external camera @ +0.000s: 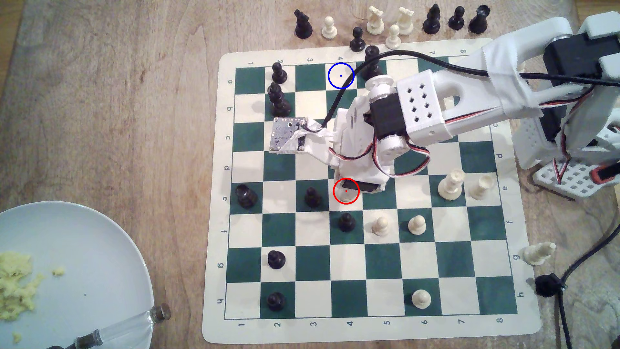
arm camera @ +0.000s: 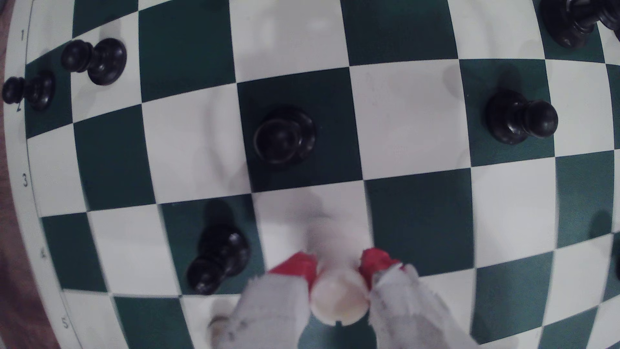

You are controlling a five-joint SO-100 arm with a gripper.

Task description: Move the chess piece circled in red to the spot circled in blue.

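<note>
Gripper [arm camera: 339, 268] red-tipped fingers [arm camera: 297, 266] flank cream rook [arm camera: 339, 302] (notched top visible), touching both sides; black pawn [arm camera: 283, 136] just beyond rook on dark square.

A pale blue plate [external camera: 100, 248] sits at the lower left of the exterior view, yellow crumbs [external camera: 15, 285] on it — a clear-handled utensil [external camera: 134, 323] leans across its rim. Captured black and cream pieces [external camera: 389, 21] line the wooden table [external camera: 117, 100] above the green-and-cream board [external camera: 496, 312].

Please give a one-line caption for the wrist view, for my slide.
Red-tipped gripper closed around the cream rook, with black pawns standing on nearby squares.
</note>
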